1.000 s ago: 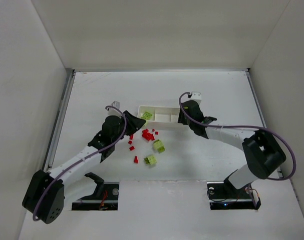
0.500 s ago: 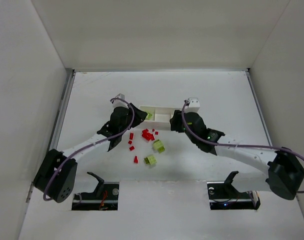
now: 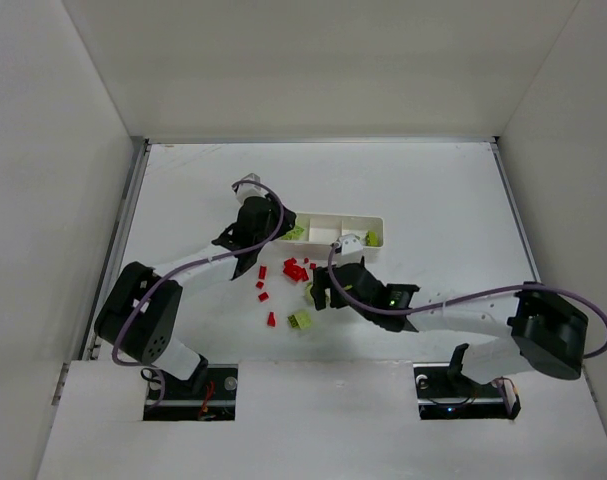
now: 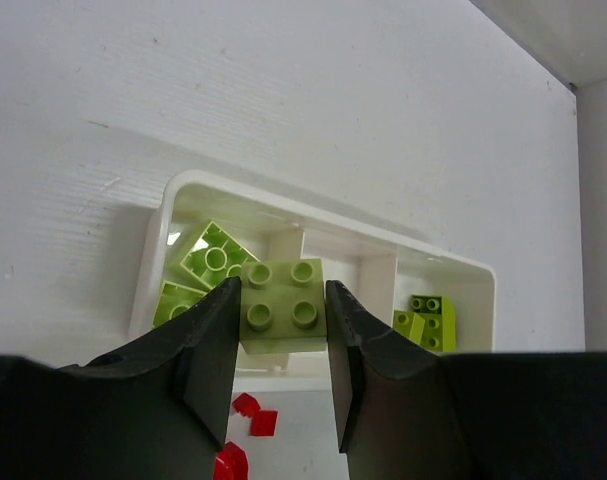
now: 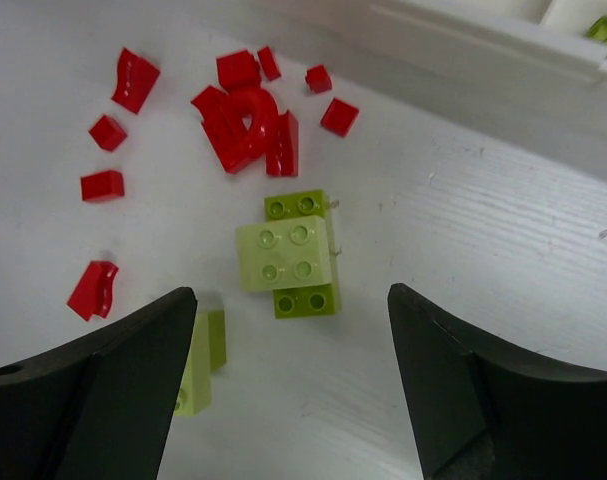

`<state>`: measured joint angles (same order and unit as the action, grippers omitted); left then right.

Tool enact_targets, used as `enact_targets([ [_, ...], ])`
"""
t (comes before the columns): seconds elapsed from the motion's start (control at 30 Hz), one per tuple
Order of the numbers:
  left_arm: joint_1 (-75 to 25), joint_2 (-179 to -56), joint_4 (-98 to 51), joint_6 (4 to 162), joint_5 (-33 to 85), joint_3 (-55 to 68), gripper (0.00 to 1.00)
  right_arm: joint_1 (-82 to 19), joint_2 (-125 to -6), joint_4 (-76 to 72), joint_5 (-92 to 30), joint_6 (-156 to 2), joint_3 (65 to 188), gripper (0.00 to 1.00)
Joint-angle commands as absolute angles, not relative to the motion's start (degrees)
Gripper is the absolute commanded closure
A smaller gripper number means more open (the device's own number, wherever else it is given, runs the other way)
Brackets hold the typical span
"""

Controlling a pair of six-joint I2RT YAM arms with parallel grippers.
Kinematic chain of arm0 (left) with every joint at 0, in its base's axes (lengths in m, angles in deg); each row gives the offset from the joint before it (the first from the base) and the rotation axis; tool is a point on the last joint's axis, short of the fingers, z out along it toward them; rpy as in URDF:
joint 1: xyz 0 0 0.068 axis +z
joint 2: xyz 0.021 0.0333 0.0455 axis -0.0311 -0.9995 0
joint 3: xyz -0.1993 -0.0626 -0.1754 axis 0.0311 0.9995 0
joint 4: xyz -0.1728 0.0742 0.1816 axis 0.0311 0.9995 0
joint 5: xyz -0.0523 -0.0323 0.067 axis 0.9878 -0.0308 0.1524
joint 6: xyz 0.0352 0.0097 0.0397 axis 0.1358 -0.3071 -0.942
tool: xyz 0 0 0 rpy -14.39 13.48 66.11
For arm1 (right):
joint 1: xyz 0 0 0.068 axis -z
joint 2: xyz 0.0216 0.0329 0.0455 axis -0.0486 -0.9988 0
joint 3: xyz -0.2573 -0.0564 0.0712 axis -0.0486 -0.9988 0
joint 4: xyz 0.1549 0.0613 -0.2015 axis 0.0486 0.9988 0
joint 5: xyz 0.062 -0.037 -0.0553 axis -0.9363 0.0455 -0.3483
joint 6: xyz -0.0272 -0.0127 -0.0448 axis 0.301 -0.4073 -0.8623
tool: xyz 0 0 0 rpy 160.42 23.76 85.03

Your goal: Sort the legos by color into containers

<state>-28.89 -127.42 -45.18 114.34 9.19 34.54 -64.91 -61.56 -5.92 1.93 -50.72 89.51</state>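
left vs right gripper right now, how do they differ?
The left gripper is shut on a lime brick; the right gripper is open, empty. Left is at the tray; right hangs over a lime brick stack on the table. Both have black fingers.

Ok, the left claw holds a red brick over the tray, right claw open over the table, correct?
No: the left wrist view shows the brick in the left claw is lime green, not red. It is over the tray, and the right claw is open over the table.
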Motion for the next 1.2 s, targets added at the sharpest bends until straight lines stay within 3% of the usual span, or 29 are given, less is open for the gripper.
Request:
enact_targets([
  [0.0, -29.11, -128.04, -46.29, 112.36, 6.9, 32.04, 0.7, -65.84, -64.67, -7.77, 1.52, -49.72, 92.6, 0.16],
  [0.5, -29.55, -127.26, -44.62, 111.83, 6.19, 32.3, 0.53, -65.84, -71.53, -6.89, 0.55, -49.99, 96.82, 0.12],
  [1.17, -29.64, -104.15, -42.59, 117.02, 8.48, 47.76, 0.52, -65.58, -80.06, 2.16, 2.83, -49.2, 103.94, 0.21],
])
